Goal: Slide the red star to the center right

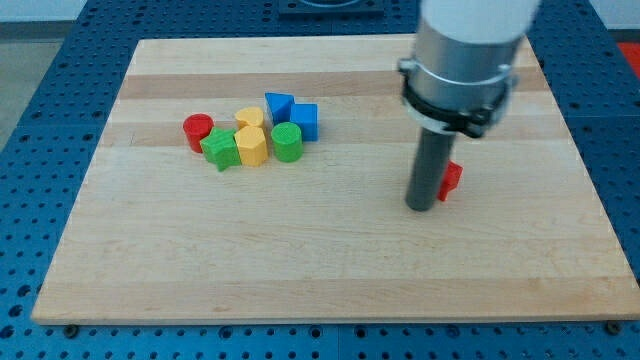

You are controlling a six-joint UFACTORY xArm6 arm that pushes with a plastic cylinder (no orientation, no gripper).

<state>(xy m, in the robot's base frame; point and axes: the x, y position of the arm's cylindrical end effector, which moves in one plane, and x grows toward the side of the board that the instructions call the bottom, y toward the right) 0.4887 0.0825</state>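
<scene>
The red star lies on the wooden board right of the middle, mostly hidden behind my rod; only its right part shows. My tip rests on the board just left of and slightly below the star, touching or almost touching it.
A cluster of blocks sits at the view's upper left: a red cylinder, a green star, two yellow blocks, a green cylinder, a blue triangle and a blue cube. The arm's grey body hangs over the board's top right.
</scene>
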